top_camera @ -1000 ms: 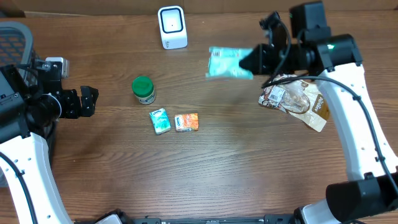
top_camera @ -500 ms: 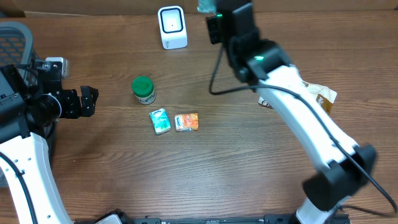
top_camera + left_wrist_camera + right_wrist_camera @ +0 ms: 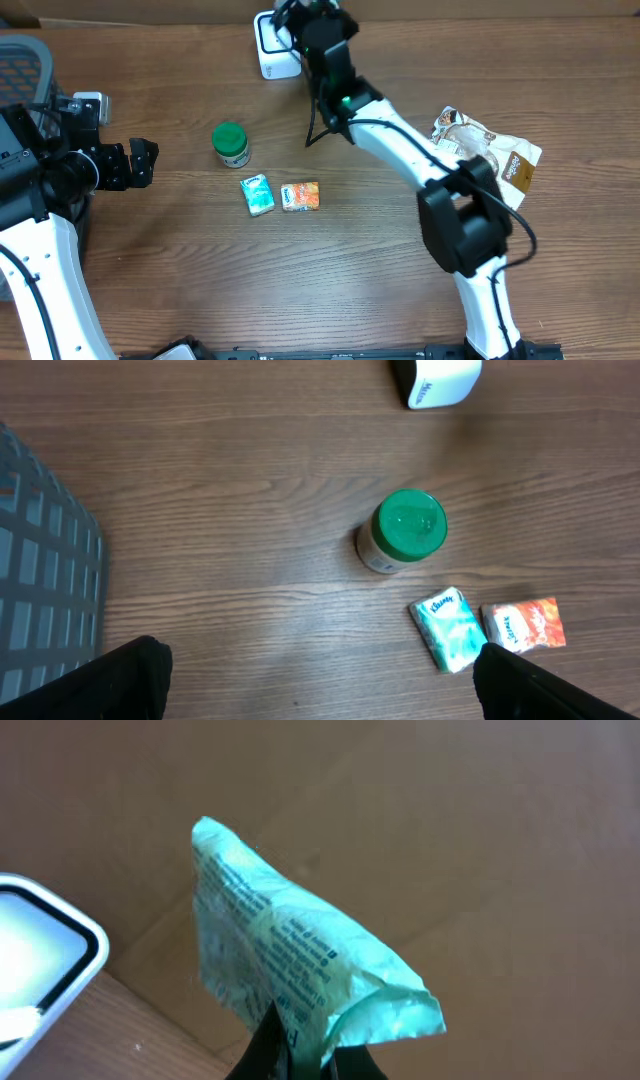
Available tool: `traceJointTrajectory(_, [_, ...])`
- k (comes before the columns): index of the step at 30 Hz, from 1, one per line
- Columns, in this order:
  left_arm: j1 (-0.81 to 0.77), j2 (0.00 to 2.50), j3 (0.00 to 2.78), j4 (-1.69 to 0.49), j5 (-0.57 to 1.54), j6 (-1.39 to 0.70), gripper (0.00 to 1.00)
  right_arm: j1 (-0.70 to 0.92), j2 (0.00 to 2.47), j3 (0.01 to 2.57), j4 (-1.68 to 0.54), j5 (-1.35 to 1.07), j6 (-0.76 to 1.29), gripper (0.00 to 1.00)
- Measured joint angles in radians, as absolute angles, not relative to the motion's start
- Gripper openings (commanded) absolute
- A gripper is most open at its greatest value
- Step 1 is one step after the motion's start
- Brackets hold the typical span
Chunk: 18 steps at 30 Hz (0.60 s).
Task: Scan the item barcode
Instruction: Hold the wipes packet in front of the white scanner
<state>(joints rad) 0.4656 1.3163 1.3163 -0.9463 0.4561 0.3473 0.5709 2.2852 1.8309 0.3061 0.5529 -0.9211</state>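
To scan well, the right end effector (image 3: 300, 1055) should bring the packet (image 3: 290, 970) square in front of the scanner (image 3: 40, 960) window and turn the printed side flat toward it. A short pause there would let the code read. The wrapper is soft, so a slow wrist roll is probably safer than a quick one, which could fold the print out of sight.

The right end effector is clamped on the packet's lower corner. It holds the packet in the air at the 12 o'clock edge of the table (image 3: 350, 270), just to the 3 o'clock side of the scanner. The left end effector (image 3: 150, 163) waits at 9 o'clock with its fingers spread wide and nothing between them.

The packet is a pale green, crinkled plastic pouch with a pinched seam. One side carries rows of fine dark print. I can't make out a barcode on it.
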Motion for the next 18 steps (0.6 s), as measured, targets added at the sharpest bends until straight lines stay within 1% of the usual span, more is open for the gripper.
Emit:
traceJointTrajectory(3, [0.466, 1.316, 1.316, -0.946, 0.456, 0.347, 1.00, 0.585, 2.345, 1.831, 0.378, 0.554, -1.066, 0.04])
traceJointTrajectory(7, [0.466, 1.316, 1.316, -0.946, 0.456, 0.347, 0.99, 0.595, 2.408, 1.831, 0.424, 0.550, -1.190, 0.04])
traceJointTrajectory(12, [0.466, 1.316, 1.316, -0.946, 0.456, 0.347, 1.00, 0.595, 2.431, 1.831, 0.427, 0.540, -1.257, 0.04])
traceJointTrajectory(18, [0.466, 1.316, 1.316, -0.946, 0.456, 0.347, 1.00, 0.595, 2.431, 1.831, 0.433, 0.528, -1.283, 0.04])
